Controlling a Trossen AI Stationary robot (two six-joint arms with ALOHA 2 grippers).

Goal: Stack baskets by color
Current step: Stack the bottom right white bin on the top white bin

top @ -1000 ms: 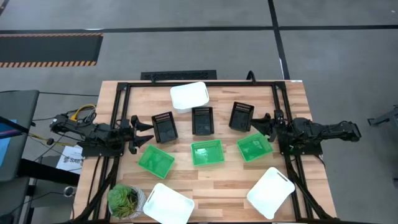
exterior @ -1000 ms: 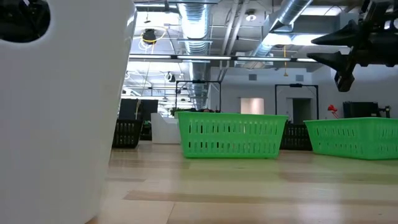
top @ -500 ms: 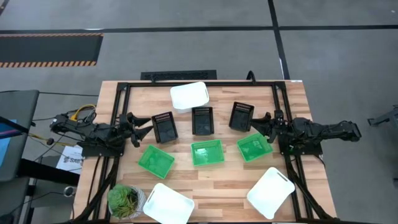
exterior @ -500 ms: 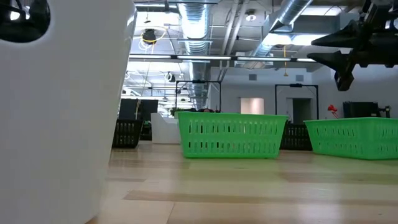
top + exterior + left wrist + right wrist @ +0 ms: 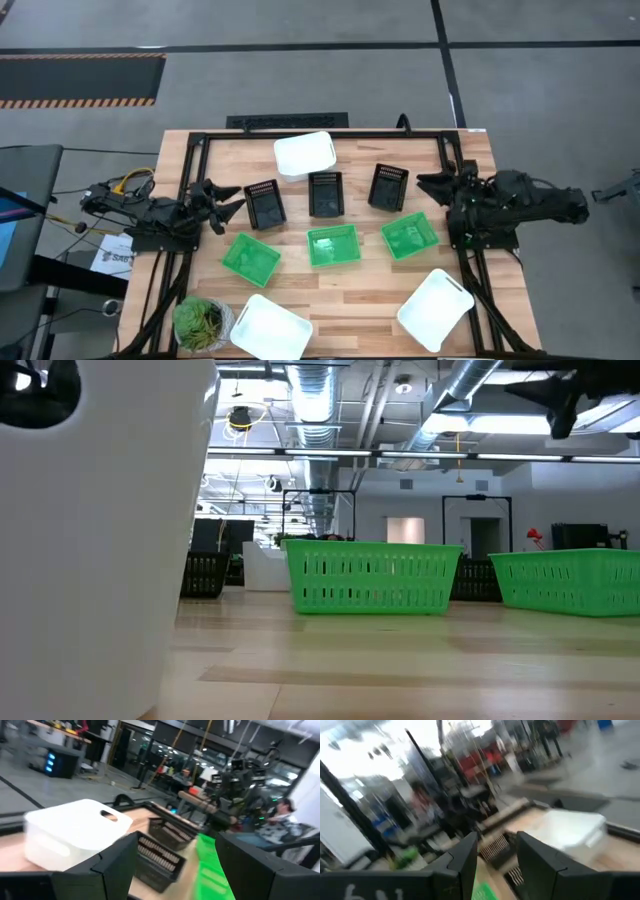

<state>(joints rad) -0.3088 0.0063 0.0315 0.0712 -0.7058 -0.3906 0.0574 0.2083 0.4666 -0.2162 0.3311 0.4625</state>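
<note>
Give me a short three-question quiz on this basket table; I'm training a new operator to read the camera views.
1. True or false: some baskets are already stacked.
2. How many white baskets lie along the table's near edge? A) one B) two C) three
3. What stands at the near left corner?

Key:
1. False: all nine lie singly, like the middle green basket.
2. B: one beside the plant, one on the right; the third is at the far edge.
3. A potted plant.

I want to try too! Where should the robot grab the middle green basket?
Probably a long rim wall of the middle green basket, coming straight down from above. It sits upright and open with nothing inside, so one finger could fit inside and one outside its thin wall.
</note>
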